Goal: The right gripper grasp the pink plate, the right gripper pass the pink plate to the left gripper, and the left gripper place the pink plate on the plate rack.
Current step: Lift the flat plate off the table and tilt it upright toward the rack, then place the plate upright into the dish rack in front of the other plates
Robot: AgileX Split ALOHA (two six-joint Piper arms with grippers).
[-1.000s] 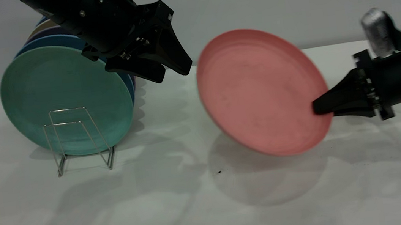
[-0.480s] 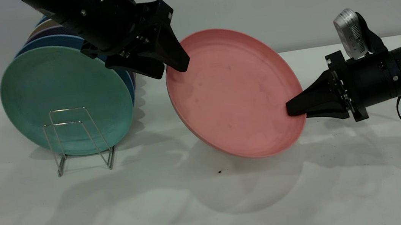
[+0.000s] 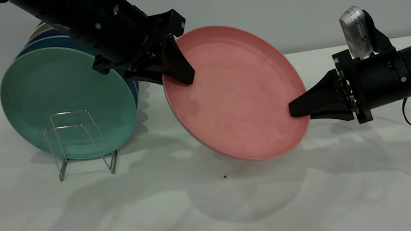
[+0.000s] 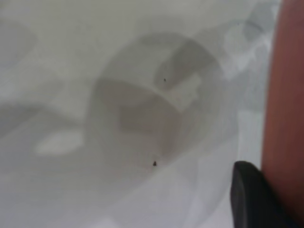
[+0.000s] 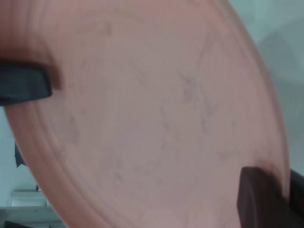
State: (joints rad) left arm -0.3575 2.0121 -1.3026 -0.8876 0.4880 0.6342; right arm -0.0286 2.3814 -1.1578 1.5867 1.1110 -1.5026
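Pinching opposite rims, right gripper (image 3: 298,108) and seemingly left gripper (image 3: 181,80) suspend pink plate (image 3: 234,96).

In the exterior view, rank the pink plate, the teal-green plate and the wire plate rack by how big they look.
1. pink plate, though it sits nearer the camera, so it may match the next
2. teal-green plate
3. plate rack, clearly smallest

Pink plate (image 3: 238,95) looked matte plastic, smooth, with faint dark specks and scuffs on its face. Teal-green plate (image 3: 66,97) at left had the same matte plastic finish. Plate rack (image 3: 75,143) was thin shiny silver metal wire. Left claw (image 3: 178,69) and right claw (image 3: 298,108) were dull black plastic. Surface (image 3: 124,219) was white, smooth, slightly glossy, dotted with dark specks.
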